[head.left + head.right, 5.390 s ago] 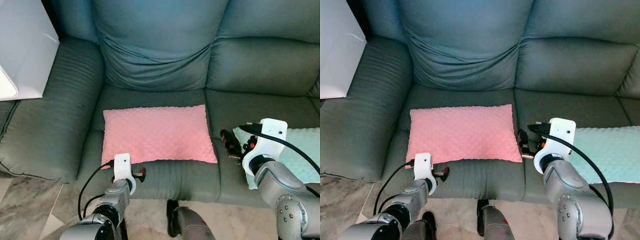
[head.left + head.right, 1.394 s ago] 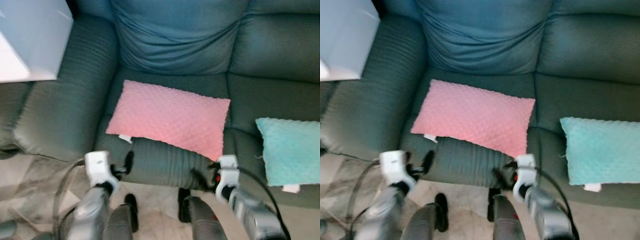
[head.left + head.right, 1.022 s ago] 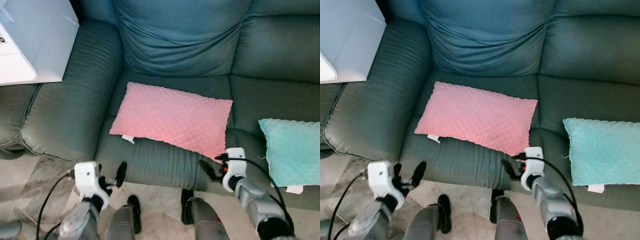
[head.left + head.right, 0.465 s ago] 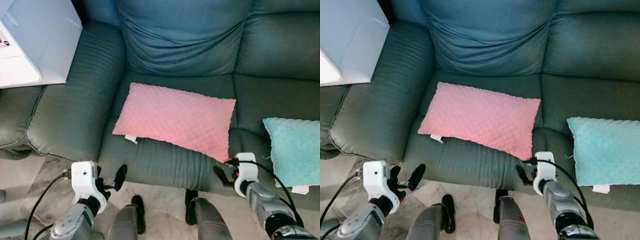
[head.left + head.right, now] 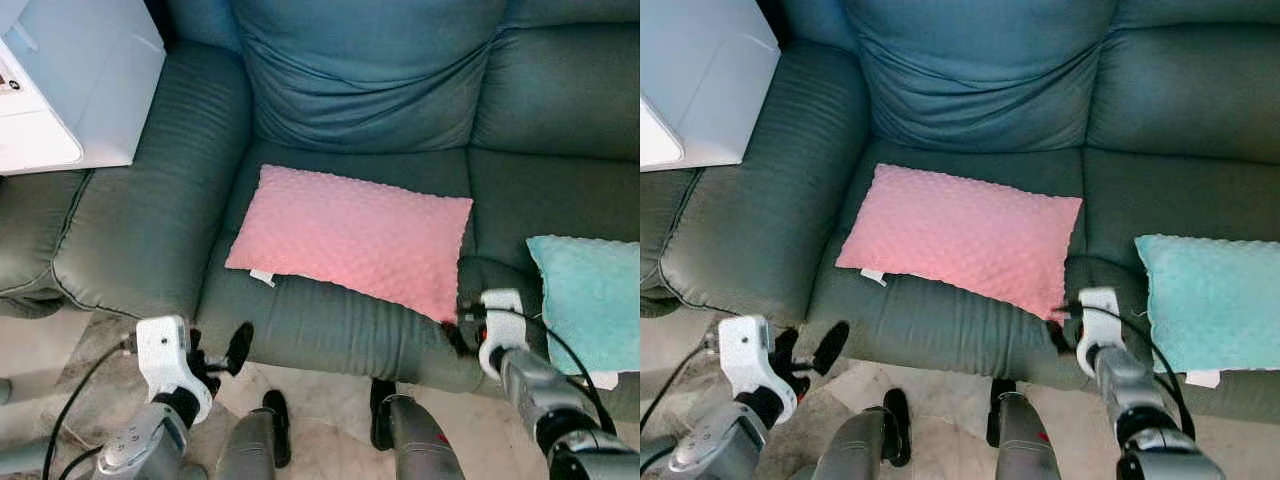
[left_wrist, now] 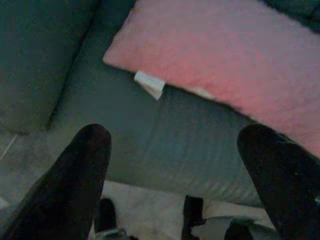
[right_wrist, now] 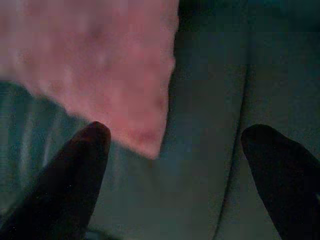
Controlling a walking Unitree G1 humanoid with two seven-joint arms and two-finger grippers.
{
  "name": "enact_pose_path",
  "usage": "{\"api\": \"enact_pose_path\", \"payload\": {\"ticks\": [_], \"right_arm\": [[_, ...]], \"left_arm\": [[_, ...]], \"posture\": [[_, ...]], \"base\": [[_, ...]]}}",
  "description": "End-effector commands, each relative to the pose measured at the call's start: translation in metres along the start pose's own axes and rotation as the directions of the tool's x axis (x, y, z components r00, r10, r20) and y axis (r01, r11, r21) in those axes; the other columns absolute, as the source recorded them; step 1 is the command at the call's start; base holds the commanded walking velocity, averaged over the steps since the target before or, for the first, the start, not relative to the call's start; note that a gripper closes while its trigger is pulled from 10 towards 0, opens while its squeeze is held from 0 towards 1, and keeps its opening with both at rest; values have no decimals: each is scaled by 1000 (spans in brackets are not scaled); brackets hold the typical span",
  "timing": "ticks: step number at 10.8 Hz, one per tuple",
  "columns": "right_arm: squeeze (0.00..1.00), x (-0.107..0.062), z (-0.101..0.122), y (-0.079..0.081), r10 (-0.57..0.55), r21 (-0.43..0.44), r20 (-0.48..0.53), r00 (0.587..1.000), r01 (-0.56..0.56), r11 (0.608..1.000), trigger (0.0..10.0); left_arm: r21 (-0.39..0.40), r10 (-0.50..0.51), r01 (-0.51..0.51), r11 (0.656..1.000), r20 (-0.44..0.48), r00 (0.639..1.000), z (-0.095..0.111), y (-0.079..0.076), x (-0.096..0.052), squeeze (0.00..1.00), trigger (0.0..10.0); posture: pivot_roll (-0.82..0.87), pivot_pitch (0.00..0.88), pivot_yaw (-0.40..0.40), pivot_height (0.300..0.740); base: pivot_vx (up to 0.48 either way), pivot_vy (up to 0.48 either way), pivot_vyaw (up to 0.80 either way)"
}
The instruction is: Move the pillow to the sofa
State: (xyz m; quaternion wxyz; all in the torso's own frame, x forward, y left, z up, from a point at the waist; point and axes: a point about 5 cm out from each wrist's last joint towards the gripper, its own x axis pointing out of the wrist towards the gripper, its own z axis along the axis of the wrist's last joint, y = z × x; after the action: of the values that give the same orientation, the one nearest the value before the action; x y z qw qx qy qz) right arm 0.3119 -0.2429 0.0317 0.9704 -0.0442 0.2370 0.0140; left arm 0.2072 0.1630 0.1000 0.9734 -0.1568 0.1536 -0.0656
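We see the pink pillow (image 5: 352, 238) lying flat on the sofa (image 5: 150, 200) seat, so the job looks done. Our left claw (image 5: 215, 362) and right claw (image 5: 462, 335) both gape wide, holding nothing.

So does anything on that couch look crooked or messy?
Slightly. The pink pillow lies askew on the sofa seat, its near corner resting short of the front edge by the open right tool. The teal pillow lies flat. Nothing looks damaged.
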Motion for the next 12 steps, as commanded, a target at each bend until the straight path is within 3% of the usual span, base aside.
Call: {"api": "enact_pose_path", "payload": {"ticks": [1, 3, 5, 8, 10, 12], "right_arm": [[0, -3, -12, 1, 1, 8, -33, 999, 0, 1000, 10000], [0, -3, -12, 3, 21, -2, -28, 999, -21, 1000, 10000], [0, -5, -17, 9, 71, 42, 8, 997, -72, 997, 10000], [0, -8, -41, 31, 171, 106, -73, 983, -163, 981, 10000], [0, -12, -54, 24, 85, 55, -156, 984, -77, 995, 10000], [0, -13, -52, 11, 21, 19, -160, 987, -18, 1000, 10000]], "left_arm": [[-2, 21, -21, 1000, -10, 1000, -2, 3, -6, 0, 10000], [-8, 19, -19, 1000, -15, 1000, 1, -1, -9, 0, 10000], [-12, 43, -43, 999, -22, 999, 0, 4, -17, 0, 10000], [-27, 29, -29, 999, -15, 999, 3, -5, -14, 0, 10000], [-18, 55, -55, 998, -8, 998, 7, 4, -23, 0, 10000], [-20, 69, -70, 997, -23, 997, 3, 4, -30, 0, 10000]], "posture": [[80, 436, 110, 740], [86, 456, 104, 740], [68, 481, 90, 740], [92, 474, 94, 740], [107, 503, 96, 740], [104, 530, 93, 740]], "base": [[0, 0, 0], [0, 0, 0], [0, 0, 0], [0, 0, 0], [0, 0, 0], [0, 0, 0]]}}
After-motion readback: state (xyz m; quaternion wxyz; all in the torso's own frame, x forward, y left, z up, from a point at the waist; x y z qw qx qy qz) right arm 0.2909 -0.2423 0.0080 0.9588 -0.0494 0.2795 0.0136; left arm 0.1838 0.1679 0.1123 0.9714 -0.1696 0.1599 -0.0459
